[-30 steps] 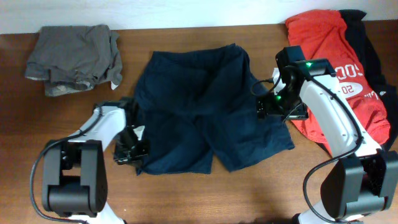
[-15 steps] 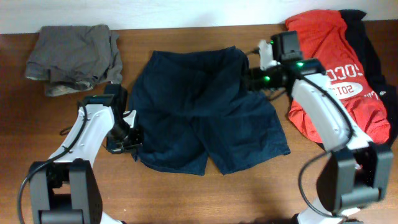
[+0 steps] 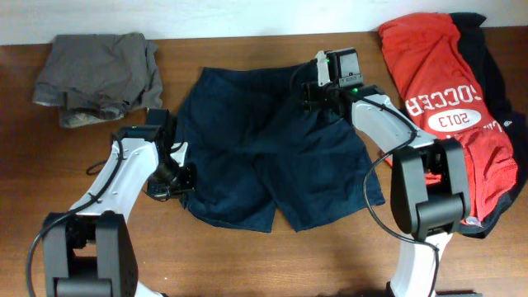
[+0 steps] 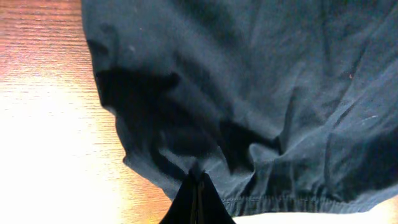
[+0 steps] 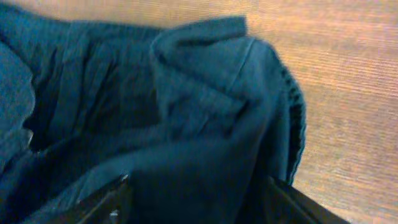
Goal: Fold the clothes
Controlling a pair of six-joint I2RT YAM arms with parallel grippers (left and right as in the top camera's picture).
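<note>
Navy shorts [image 3: 272, 148] lie spread out mid-desk, with the waistband toward the far edge and both legs toward the near edge. The cloth is creased but mostly flat.

The left fingers [image 4: 198, 198] are pressed together, with no gap, pinching the shorts' left outer edge low on the left leg. In the left wrist view the cloth puckers right at the tips, with bare desk [image 3: 272, 256] beside it.

The right fingers [image 3: 313, 89] are at the shorts' far right waistband corner. In the right wrist view they stand wide apart, with a raised bunch of navy cloth filling the space between them and the corner curled up just beyond. They do not clamp it yet.

A red jersey [image 3: 437, 91] with white lettering lies along the right edge, up to the far right corner. It rests on a black garment [image 3: 488, 58] that shows on its outer side. A grey-brown garment [image 3: 99, 74] is crumpled at the far left corner, well apart from the shorts.
</note>
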